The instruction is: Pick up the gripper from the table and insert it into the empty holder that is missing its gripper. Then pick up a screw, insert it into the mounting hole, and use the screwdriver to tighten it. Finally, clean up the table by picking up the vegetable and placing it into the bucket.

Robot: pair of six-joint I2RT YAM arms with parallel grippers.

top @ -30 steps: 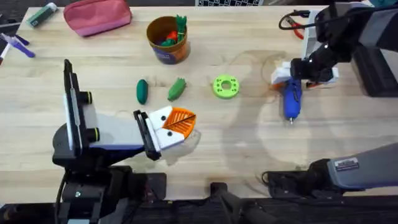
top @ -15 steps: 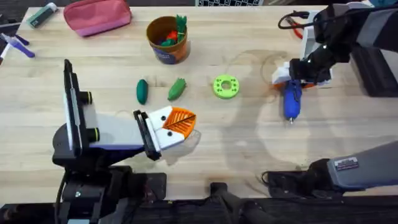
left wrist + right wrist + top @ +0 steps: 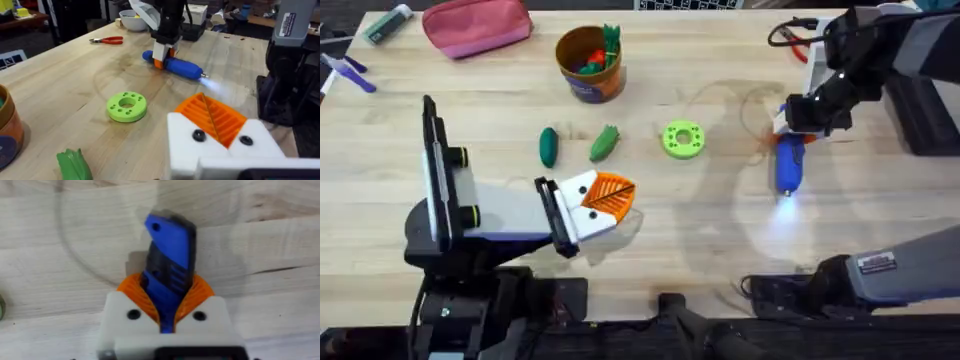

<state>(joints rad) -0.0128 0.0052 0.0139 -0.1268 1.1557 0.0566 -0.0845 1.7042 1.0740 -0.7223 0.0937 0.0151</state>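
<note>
The blue screwdriver (image 3: 788,165) lies on the table at the right, its bit toward the front, and a patch of light glows on the wood off its tip (image 3: 204,76). My right gripper (image 3: 802,118) is shut on its rear end, orange pads (image 3: 196,292) pressed to both sides of the blue body (image 3: 170,255). My left gripper (image 3: 605,197) hovers low at centre-left, shut and holding nothing. Both of its white finger bases (image 3: 190,137) carry orange ribbed pads. Two green vegetables (image 3: 549,146) (image 3: 605,142) lie behind it. The bucket (image 3: 588,62) stands at the back, with vegetables inside.
A green disc (image 3: 682,139) sits between the vegetables and the screwdriver. Red-handled pliers (image 3: 107,41) and a white bowl (image 3: 132,20) are at the far right. A pink pouch (image 3: 477,25) and markers (image 3: 350,72) lie at the back left.
The right gripper's fingers have drawn in and shut on the screwdriver. A glow has appeared on the table off its tip. The left arm has not moved.
</note>
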